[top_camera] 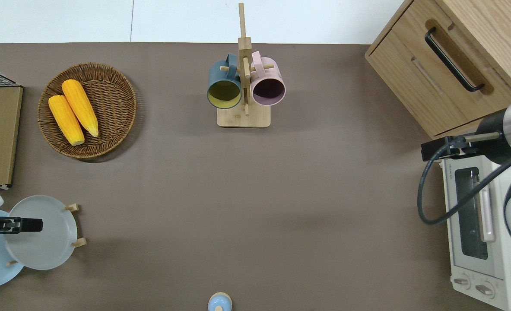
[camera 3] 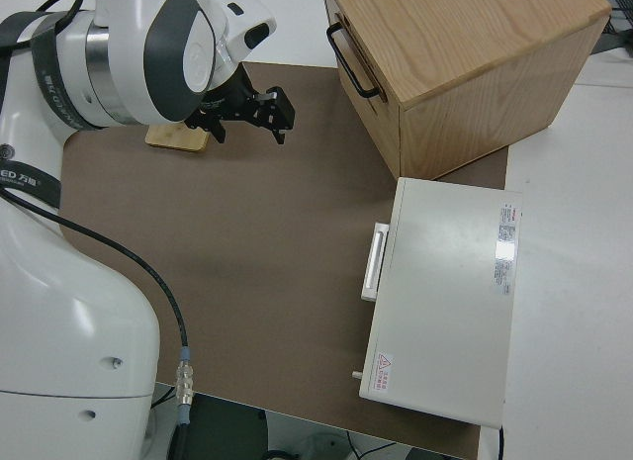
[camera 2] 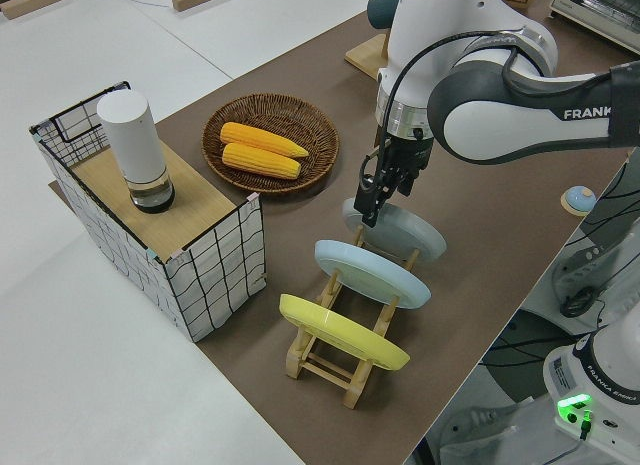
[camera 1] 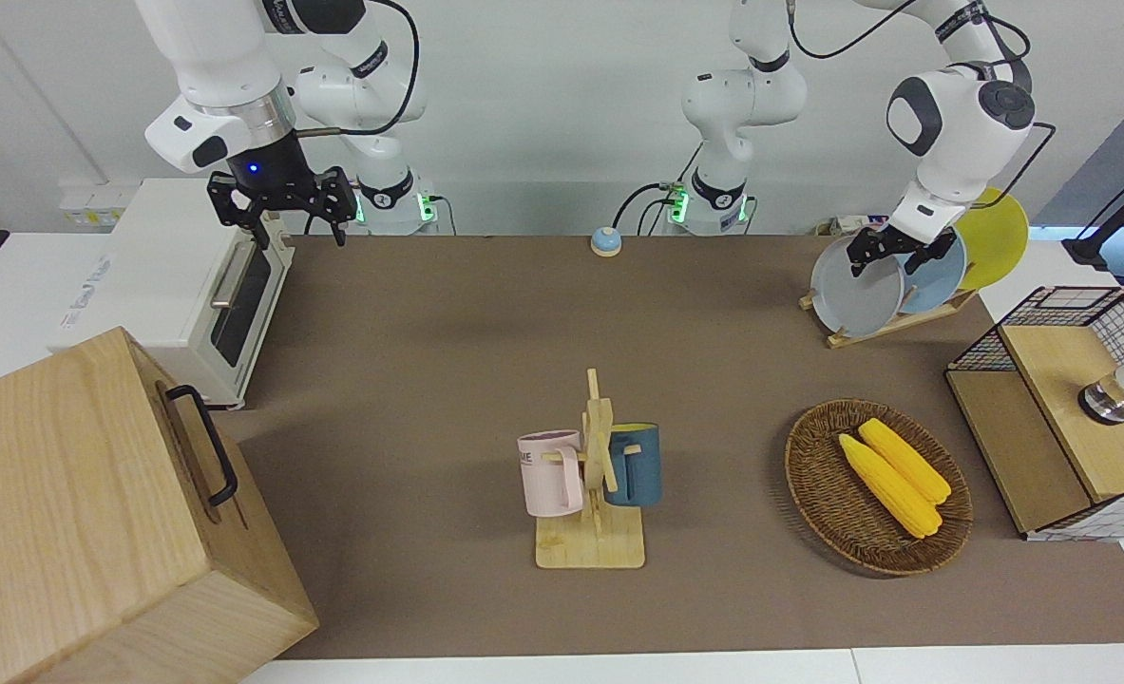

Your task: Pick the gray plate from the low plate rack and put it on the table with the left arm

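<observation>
Plates stand on edge in the low plate rack (camera 2: 345, 360) at the left arm's end of the tabletop (top_camera: 255, 194), near the robots: the gray plate (top_camera: 43, 233) in the slot farthest from the robots' left end, a sky-blue plate (camera 2: 372, 273) in the middle, a yellow plate (camera 2: 343, 332) at the other end. The overhead view cuts off most of the blue plate and shows nothing of the yellow one, while the left side view shows all three in a row on the slanted pegs.

The left end effector (camera 2: 372, 203) is down at the upper rim of the gray plate. In the overhead view its black fingers (top_camera: 30, 224) reach across the plate's face; in the left side view the fingertips sit right at the rim, open, not clenched on the plate. The plate rests in its slot, leaning on the pegs.

Farther from the robots than the rack lies a wicker basket (top_camera: 112, 82) with two corn cobs (top_camera: 74, 110). A mug stand (camera 1: 592, 532) with a pink and a blue mug sits mid-tabletop, far from the robots.

The right arm is parked; the right side view shows the right end effector (camera 3: 247, 112) with its fingers spread and empty.
</observation>
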{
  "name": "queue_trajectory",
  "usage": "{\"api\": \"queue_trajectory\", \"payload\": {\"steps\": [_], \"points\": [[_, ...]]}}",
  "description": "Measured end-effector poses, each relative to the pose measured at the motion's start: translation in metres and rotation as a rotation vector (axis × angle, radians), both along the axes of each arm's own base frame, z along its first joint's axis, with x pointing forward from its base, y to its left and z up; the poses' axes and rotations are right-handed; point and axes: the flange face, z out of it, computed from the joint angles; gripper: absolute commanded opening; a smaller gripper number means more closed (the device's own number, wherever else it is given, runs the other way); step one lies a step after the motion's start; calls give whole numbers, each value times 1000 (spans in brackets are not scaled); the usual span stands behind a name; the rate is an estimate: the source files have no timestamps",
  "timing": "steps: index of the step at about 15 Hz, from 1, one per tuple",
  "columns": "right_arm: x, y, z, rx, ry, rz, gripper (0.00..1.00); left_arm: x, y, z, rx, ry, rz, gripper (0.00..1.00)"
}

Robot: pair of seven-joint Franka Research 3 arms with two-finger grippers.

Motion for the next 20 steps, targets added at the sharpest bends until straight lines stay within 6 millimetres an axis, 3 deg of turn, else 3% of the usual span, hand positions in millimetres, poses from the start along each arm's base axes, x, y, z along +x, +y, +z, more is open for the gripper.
{"api": "queue_trajectory", "payload": {"steps": [2,3,7,9,20], "points": [[0,0,0,0,0,0,983,1,4,-4,2,1,6,937],[0,0,0,0,0,0,983,2,5,-7,2,2,8,835],[0,0,0,0,0,0,983,4,8,-11,4,4,14,221],[0,0,0,0,0,0,983,4,8,-12,4,5,12,1],[0,0,0,0,0,0,983,5,5,-11,6,0,7,0]]}}
